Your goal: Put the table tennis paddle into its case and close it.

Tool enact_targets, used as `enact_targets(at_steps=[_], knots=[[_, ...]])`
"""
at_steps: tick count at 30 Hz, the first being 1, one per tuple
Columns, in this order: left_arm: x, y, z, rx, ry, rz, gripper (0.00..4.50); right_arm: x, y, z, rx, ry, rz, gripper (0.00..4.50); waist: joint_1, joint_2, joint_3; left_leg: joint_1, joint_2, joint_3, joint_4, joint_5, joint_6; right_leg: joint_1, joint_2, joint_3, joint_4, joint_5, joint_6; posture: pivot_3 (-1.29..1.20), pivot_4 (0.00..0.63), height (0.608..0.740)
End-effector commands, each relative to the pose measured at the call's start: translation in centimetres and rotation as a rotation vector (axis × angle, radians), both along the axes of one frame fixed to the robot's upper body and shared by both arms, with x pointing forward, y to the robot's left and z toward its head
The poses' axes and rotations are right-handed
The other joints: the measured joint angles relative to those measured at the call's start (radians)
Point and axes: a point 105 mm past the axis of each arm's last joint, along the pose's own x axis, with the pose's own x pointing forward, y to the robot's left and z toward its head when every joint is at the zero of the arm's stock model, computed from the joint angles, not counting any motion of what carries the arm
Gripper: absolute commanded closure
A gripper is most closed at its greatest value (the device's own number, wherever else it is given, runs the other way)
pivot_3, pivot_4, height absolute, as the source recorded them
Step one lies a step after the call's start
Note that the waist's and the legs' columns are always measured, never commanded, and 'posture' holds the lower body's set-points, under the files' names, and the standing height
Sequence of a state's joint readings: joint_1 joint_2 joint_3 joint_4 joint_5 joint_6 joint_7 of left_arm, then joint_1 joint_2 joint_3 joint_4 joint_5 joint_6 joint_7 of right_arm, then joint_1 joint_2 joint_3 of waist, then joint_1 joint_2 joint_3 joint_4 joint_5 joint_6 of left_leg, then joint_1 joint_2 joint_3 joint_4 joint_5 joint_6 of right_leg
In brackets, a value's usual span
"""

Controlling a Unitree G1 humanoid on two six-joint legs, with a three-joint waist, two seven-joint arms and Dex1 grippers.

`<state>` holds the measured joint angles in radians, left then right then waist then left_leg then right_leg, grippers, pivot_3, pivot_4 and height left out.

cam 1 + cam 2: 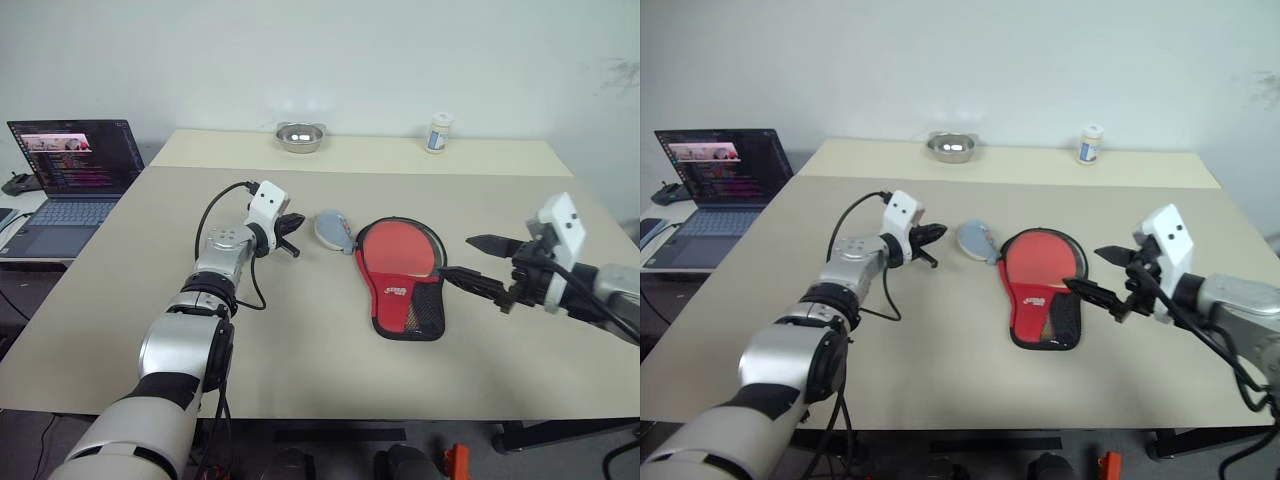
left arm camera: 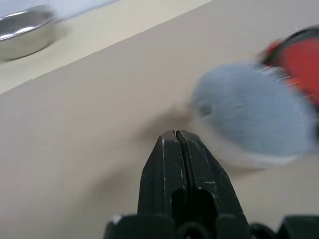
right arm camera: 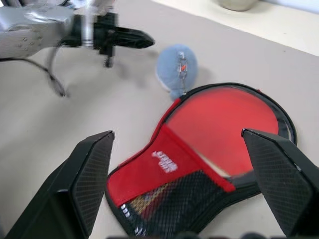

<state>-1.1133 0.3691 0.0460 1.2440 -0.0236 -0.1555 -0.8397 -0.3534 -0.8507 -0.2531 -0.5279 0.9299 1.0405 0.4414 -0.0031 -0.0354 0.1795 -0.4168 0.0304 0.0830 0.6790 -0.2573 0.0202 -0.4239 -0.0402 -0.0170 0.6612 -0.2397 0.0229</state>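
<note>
while the paddle (image 1: 400,246) is lying inside the case (image 1: 405,305) in the middle of the frame, the case is sitting open on the table (image 1: 300,330). the round red face is showing at the top, and the handle end is tucked under the red flap with the black mesh pocket. the zip is not closed yet, so i think the putting-in part is nearly done and the closing part is waiting.

the left gripper (image 1: 292,229) is hanging just left of the middle of the frame with its two black fingers pressed together and nothing between them. it is pointing at a small blue-grey plush toy (image 1: 333,229) that is lying just beside the top left edge of the case. the right gripper (image 1: 487,265) is sitting at the right of the frame with its fingers spread wide apart, holding nothing, near the right side of the case.

here is what could go wrong. the case is soft, so if one gripper is pulling the zip and the other is not holding the case down, the whole case may be sliding along the table. the flap could be bunching up and the paddle could be slipping back out. the left gripper could also be bumping the blue-grey plush toy into the case.
</note>
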Motion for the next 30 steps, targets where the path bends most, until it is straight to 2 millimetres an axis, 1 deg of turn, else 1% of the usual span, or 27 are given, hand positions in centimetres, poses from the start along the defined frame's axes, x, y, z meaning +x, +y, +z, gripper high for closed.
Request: enact_targets(at_steps=[1, 3, 5, 8, 11, 13, 18, 26, 30], knots=[[-2.0, -1.2, 2.2, -0.070, -0.018, -0.246, 4.45, 1.7, -1.0, -0.5, 0.015, -0.011, -0.092, 0.00, 0.000, 0.000, 0.000, 0.000, 0.000, 0.000, 0.000, 0.000, 0.000, 0.000, 0.000, 0.000, 0.000, 0.000, 0.000, 0.00, 0.150, 0.740], [-3.7, -1.7, 3.0, -0.092, -0.004, -0.373, 4.45, 2.8, -1.1, -1.6, 0.023, 0.014, -0.133, 0.00, 0.000, 0.000, 0.000, 0.000, 0.000, 0.000, 0.000, 0.000, 0.000, 0.000, 0.000, 0.000, 0.000, 0.000, 0.000, 0.00, 0.150, 0.740], [-4.9, -2.1, 3.7, -0.099, -0.006, -0.443, 4.45, 3.9, -1.4, -2.4, 0.032, 0.031, -0.184, 0.00, -0.006, 0.000, 0.000, 0.000, 0.000, 0.001, 0.000, 0.000, 0.000, -0.001, 0.001, 0.001, 0.001, 0.000, 0.000, 0.00, 0.150, 0.740], [-6.0, -3.0, 4.5, -0.115, -0.016, -0.475, 4.45, 5.5, -2.2, -3.9, -0.019, 0.042, -0.244, 0.00, -0.005, 0.000, 0.000, 0.000, 0.000, 0.001, 0.001, 0.000, 0.000, -0.001, 0.001, 0.002, 0.002, 0.000, 0.000, 0.00, 0.150, 0.740], [-6.7, -3.8, 4.9, -0.126, -0.019, -0.491, 4.45, 6.3, -2.4, -5.5, -0.077, 0.058, -0.245, 0.00, -0.002, 0.000, 0.000, 0.000, 0.000, 0.000, 0.001, 0.000, 0.000, -0.001, 0.001, 0.002, 0.002, 0.000, 0.000, 0.00, 0.150, 0.740], [-7.2, -4.4, 4.9, -0.125, -0.017, -0.507, 4.45, 6.5, -2.0, -6.7, -0.093, 0.090, -0.220, 0.00, -0.002, 0.000, 0.000, 0.000, 0.000, 0.000, 0.001, 0.000, 0.000, -0.001, 0.001, 0.002, 0.001, 0.000, 0.000, 0.00, 0.150, 0.740], [-7.6, -4.9, 4.9, -0.132, -0.009, -0.509, 4.45, 6.9, -1.3, -8.2, -0.087, 0.129, -0.188, 0.00, -0.002, 0.000, 0.000, 0.000, 0.000, 0.000, 0.001, 0.000, 0.000, -0.001, 0.001, 0.002, 0.002, 0.000, 0.000, 0.00, 0.150, 0.740], [-7.6, -5.3, 4.8, -0.127, -0.009, -0.515, 4.45, 8.2, -0.5, -10.1, -0.063, 0.178, -0.207, 0.00, -0.003, 0.000, 0.000, 0.001, 0.000, 0.001, 0.001, 0.000, 0.000, -0.001, 0.001, 0.002, 0.002, 0.000, 0.000, 0.00, 0.150, 0.740], [-7.6, -5.4, 4.7, -0.125, -0.010, -0.517, 4.45, 8.5, 0.7, -10.7, -0.042, 0.203, -0.177, 0.00, -0.006, 0.000, 0.000, 0.001, 0.000, 0.001, 0.001, 0.000, 0.000, -0.001, 0.001, 0.002, 0.002, 0.000, 0.000, 0.00, 0.150, 0.740]])
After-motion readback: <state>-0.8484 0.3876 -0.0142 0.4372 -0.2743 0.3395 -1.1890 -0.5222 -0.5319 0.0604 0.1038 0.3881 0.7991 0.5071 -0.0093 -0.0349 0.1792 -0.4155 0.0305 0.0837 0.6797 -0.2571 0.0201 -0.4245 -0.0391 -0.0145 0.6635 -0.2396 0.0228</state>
